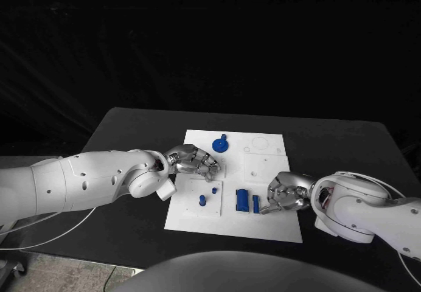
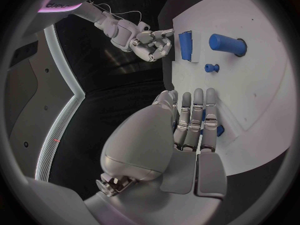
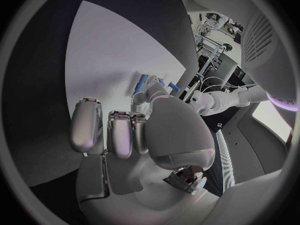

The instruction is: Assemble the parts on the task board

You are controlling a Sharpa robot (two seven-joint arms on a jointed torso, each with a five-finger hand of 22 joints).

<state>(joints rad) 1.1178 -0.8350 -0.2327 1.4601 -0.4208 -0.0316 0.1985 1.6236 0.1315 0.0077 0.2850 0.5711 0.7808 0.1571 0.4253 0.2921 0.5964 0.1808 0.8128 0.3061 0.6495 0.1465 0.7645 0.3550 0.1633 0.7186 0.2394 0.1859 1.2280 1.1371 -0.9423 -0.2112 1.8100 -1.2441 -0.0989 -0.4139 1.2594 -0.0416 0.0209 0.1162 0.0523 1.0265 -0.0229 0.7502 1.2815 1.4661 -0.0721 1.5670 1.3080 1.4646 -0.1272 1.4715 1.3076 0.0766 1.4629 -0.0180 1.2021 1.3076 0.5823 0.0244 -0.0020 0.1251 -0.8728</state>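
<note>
Both hands empty: left hand (image 1: 194, 163) fingers flat over task board (image 1: 272, 159); right hand (image 1: 285, 193) curled beside slim blue bar (image 1: 255, 204). Pinch squarely.

The head camera looks down from above on the whole black worktop (image 1: 131, 128) and the task board (image 1: 263, 167). Each wrist camera sits close behind its own hand and faces along the fingers to the board. The left wrist camera also catches the right hand (image 2: 152, 42), and all three views share the board's near part.
</note>
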